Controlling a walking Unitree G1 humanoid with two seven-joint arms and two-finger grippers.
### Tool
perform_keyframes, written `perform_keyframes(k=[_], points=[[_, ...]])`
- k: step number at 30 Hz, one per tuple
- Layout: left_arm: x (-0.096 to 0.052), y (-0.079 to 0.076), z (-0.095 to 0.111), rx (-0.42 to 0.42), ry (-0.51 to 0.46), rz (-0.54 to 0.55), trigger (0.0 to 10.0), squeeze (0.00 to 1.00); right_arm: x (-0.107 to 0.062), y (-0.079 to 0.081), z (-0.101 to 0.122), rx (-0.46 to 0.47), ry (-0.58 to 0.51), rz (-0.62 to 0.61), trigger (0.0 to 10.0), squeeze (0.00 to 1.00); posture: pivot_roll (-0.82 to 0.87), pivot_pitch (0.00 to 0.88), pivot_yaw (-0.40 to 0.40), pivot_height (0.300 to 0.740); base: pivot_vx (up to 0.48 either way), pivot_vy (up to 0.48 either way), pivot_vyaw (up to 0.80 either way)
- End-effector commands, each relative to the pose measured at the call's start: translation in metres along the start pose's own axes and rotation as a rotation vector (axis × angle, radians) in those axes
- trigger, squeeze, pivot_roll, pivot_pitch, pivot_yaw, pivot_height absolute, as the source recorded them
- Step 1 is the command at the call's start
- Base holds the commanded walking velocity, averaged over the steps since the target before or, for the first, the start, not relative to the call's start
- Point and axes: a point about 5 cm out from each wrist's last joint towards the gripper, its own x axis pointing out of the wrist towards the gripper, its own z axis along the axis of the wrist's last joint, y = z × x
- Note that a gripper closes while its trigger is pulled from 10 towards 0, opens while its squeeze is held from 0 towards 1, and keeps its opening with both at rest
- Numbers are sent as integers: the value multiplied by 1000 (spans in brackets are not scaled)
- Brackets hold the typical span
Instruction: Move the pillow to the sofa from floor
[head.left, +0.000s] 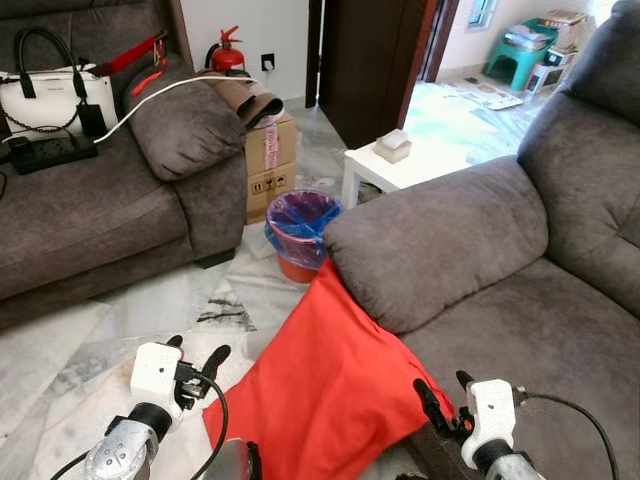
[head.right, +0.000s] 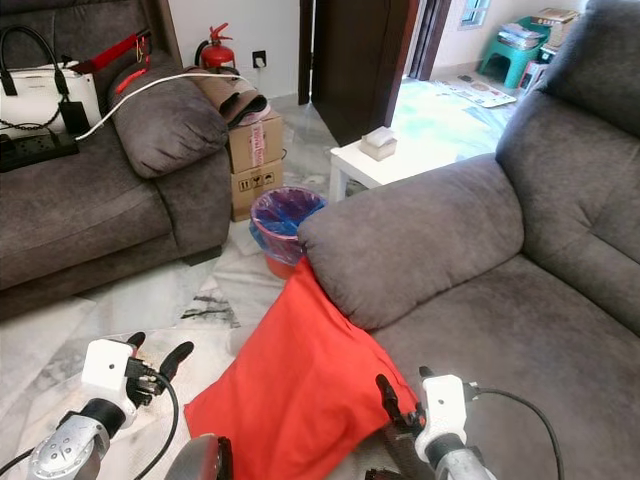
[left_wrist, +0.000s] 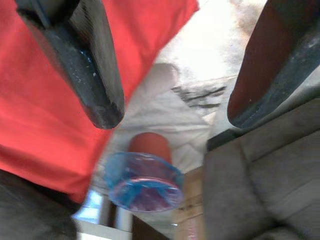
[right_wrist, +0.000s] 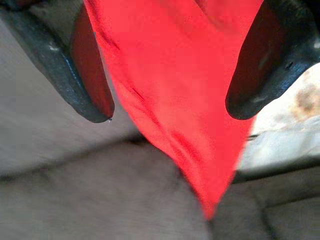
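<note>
Marble floor (head.left: 120, 320) holds a bin (head.left: 302, 225) beside the red pillow (head.left: 330, 380) against the sofa (head.left: 480, 260), both grippers' (head.left: 195, 360) (head.left: 440, 392) fingers spread.

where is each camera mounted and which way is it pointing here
Left eye view: on the head, looking forward and down at the red pillow leaning on the right sofa; left gripper and right gripper show low in the picture.
Right eye view: the same scene, shifted slightly.
Left wrist view: along its open jaws at the pillow edge, floor and blue-lined bin.
Right wrist view: along its open jaws, pillow between them, grey sofa behind.
Shared: all four show the pillow.
</note>
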Motion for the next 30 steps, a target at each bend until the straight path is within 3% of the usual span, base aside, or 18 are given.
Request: perform_keyframes(k=[1, 3, 11, 16, 19, 20, 22, 23, 24, 30], points=[[-3, 2, -2, 4, 11, 2, 10000, 0, 2, 2, 2, -13, 0, 15, 10000, 0, 115, 117, -5, 583, 0, 0, 800], [-3, 2, -2, 8, 9, 3, 10000, 0, 3, 1, 0, 17, 12, 1, 10000, 0, 116, 118, -5, 583, 0, 0, 0], [-5, 2, -1, 11, 11, 3, 10000, 0, 13, -1, 1, -6, 66, -22, 10000, 0, 128, 122, -3, 583, 0, 0, 0], [-6, 1, -1, 13, 11, -2, 10000, 0, 24, -9, 3, 28, 132, -163, 10000, 0, 150, 136, -2, 583, 0, 0, 0], [-8, 1, 0, 15, 9, -1, 10000, 0, 29, -9, 3, 68, 173, -177, 10000, 0, 159, 145, -1, 583, 0, 0, 0], [-9, 1, 1, 17, 8, 0, 10000, 0, 32, -8, 3, 69, 195, -179, 10000, 220, 172, 152, -4, 583, 0, 0, 0], [-11, 3, 2, 20, 7, 6, 10000, 0, 34, -11, 4, 67, 221, -210, 10000, 231, 177, 161, -3, 583, 0, 0, 0], [-14, 5, 2, 22, 9, 13, 10000, 0, 34, -13, 4, 72, 250, -234, 10000, 549, 176, 169, -1, 583, 0, 0, 0], [-14, 5, 2, 22, 10, 15, 10000, 0, 34, -13, 3, 71, 259, -240, 10000, 1000, 176, 169, -1, 583, 0, 0, 0], [-22, 4, 0, 23, 24, 17, 10000, 0, 36, -15, 2, 42, 332, -271, 10000, 1000, 200, 190, -7, 583, 0, 0, 0]])
